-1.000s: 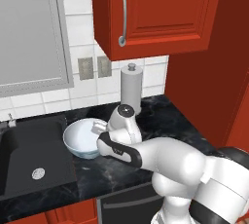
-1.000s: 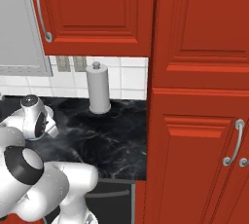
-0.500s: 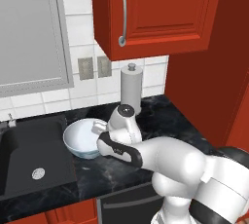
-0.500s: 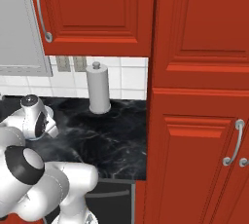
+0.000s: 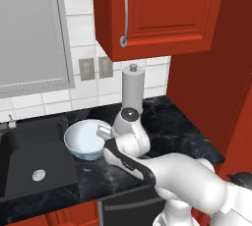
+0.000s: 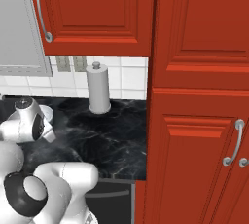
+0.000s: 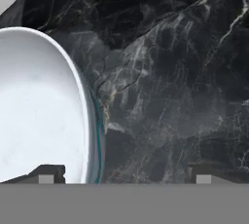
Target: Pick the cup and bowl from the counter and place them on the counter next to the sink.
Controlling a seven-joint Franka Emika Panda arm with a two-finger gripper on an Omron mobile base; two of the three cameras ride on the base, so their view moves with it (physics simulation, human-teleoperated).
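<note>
The bowl [image 5: 84, 139], white inside with a pale banded outside, rests upright on the black marble counter [image 5: 170, 124] just right of the sink [image 5: 24, 146]. My gripper [image 5: 104, 132] hangs low over the bowl's right rim. In the hand view the bowl [image 7: 39, 106] takes up the left side, and its rim runs between my two fingertips [image 7: 46, 173]. The gripper [image 7: 125, 174] is open, with one tip over the bowl's inside and the other over bare counter [image 7: 170, 72]. It holds nothing. The cup is out of view.
A grey paper-towel roll [image 5: 133, 90] stands upright against the tiled wall behind my hand, also seen as the roll [image 6: 98, 89] in the right base view. Red wall cabinets [image 5: 152, 9] hang overhead. A tall red cabinet [image 6: 199, 121] closes off the counter's right end.
The gripper's jaws have spread from shut to open at the bowl's rim. The bowl sits in the same spot beside the sink, and the arm has shifted, its elbow now lower.
</note>
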